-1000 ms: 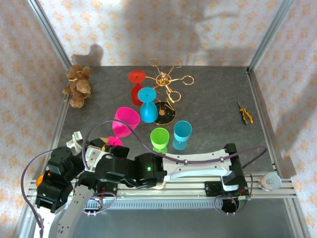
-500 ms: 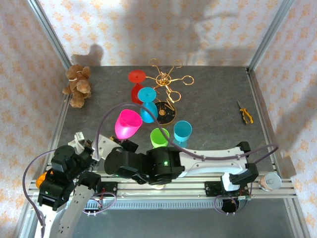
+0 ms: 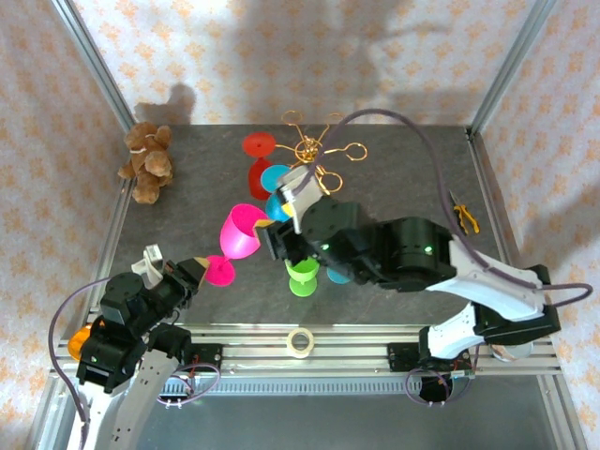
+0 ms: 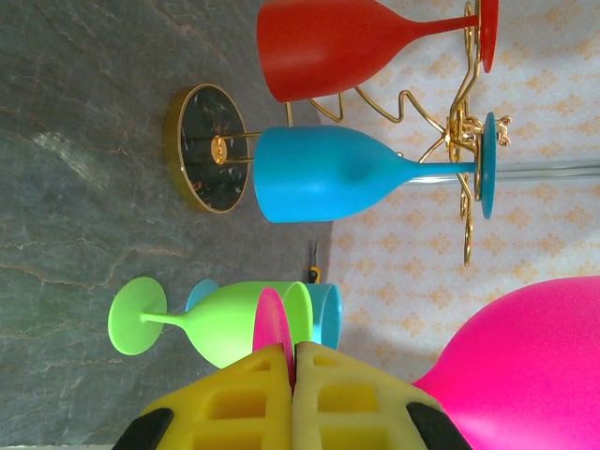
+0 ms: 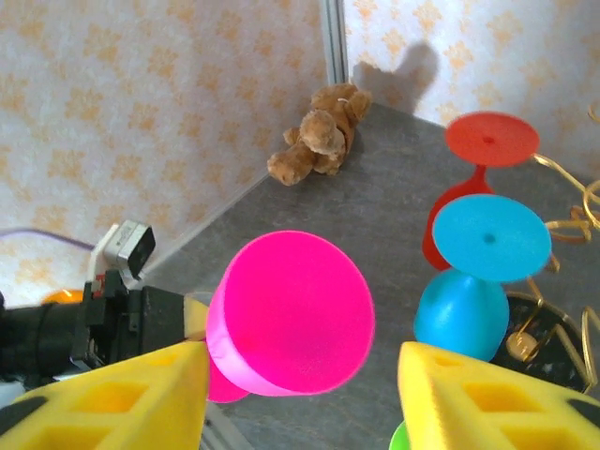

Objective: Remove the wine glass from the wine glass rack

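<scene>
The left pincer (image 4: pixel 293 352) is closed tight, its two yellow fingers (image 4: pixel 253 394) pinching the rim of the round foot of the pink wine glass (image 4: pixel 525 366). That glass is off the rack and held at a tilt, its foot low by the left arm and its bowl leaning up toward the middle of the counter (image 3: pixel 206 187).

The right pincer (image 5: pixel 302 361) stands about half open, still short of the pink bowl, which is beyond its yellow fingertips. The bowl's open mouth faces the right wrist camera. The bowl appears nearer to the finger on the left of that view than to the other, which it does not touch. Whether it touches the nearer one I cannot tell.

Beyond the pink glass, the gold wine glass rack (image 3: pixel 307 149) stands on its round black base near the back of the counter. A red wine glass (image 4: pixel 328 47) and a blue wine glass (image 4: pixel 319 175) hang from its loops, bowls down. A green wine glass (image 4: pixel 225 323) and a light blue one (image 4: pixel 325 314) stand upright side by side in front of the rack.

A teddy bear (image 3: pixel 147 161) sits in the far left corner, yellow-handled pliers (image 3: pixel 463 214) lie at the right, and a tape roll (image 3: pixel 300 342) rests on the near rail.
</scene>
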Motion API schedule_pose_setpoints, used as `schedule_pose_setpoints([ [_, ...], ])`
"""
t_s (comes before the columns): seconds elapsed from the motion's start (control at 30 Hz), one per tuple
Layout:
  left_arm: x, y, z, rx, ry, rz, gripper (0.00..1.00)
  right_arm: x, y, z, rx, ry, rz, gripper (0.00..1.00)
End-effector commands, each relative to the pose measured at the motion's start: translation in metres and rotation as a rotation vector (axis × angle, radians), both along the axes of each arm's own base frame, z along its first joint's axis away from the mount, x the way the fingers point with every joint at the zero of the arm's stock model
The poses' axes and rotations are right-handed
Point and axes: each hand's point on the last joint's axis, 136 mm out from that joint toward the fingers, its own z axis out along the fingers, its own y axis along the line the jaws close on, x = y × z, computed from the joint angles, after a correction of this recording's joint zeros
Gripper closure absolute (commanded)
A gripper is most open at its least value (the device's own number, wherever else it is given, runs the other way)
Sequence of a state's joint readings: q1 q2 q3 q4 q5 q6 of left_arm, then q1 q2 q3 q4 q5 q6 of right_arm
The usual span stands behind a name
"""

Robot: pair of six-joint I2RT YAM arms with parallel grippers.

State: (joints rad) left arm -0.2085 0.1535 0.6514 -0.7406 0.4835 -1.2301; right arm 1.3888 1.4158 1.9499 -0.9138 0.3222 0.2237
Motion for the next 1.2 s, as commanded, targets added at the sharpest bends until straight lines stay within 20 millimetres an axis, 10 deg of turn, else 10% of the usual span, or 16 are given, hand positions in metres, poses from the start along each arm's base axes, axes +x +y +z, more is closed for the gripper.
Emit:
schedule_pose_setpoints([
  [0.0,0.006,-0.003,0.012,0.017,-0.087,-0.022,1.0,0.008,-0.014,-0.016,0.06,0.153,-0.02,0.41],
  [1.17,0.006,-0.008,0.025,-0.008,-0.188,-0.052,1.0,0.025,0.03,-0.068,0.224,0.521,0.134,0.39],
])
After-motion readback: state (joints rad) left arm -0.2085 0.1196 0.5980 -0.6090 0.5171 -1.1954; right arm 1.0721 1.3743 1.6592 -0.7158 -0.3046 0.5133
